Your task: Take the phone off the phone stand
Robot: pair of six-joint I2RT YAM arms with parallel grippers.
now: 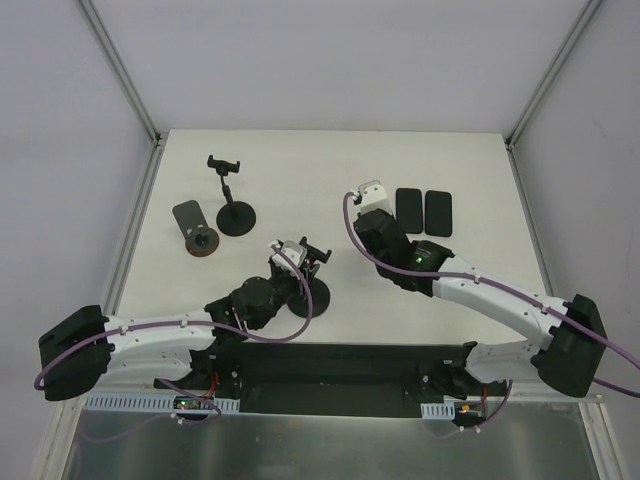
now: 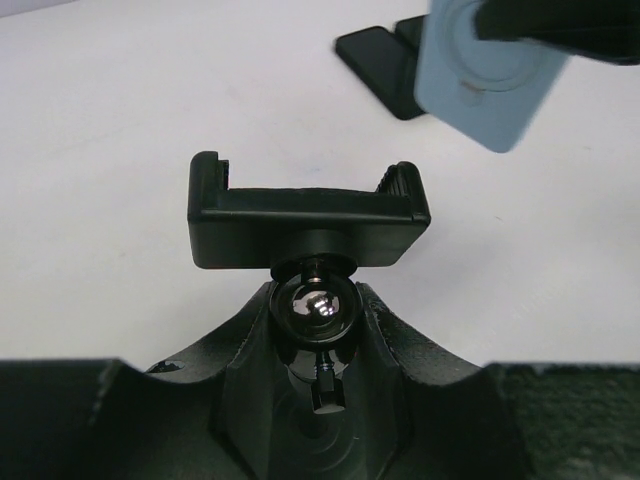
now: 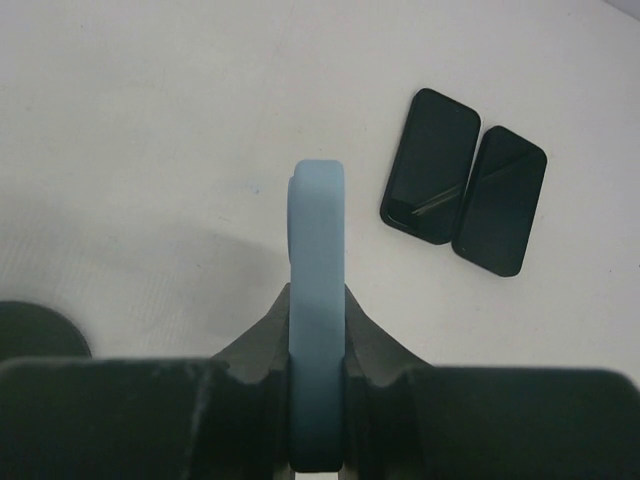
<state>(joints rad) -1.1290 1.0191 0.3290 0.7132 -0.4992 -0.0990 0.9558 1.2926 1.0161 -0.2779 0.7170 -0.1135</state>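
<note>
The phone, light blue and seen edge-on, is pinched between my right gripper's fingers and hangs above the table. In the top view the phone and right gripper are right of and beyond the phone stand, well apart from it. The stand's black clamp is empty. My left gripper is shut around the ball joint under the clamp. The left wrist view shows the phone at the upper right, beyond the clamp. The left gripper is at the stand.
Two black phones lie flat side by side right of the right gripper. A second black stand with an empty clamp is at the back left. Beside it a small stand carries a dark plate.
</note>
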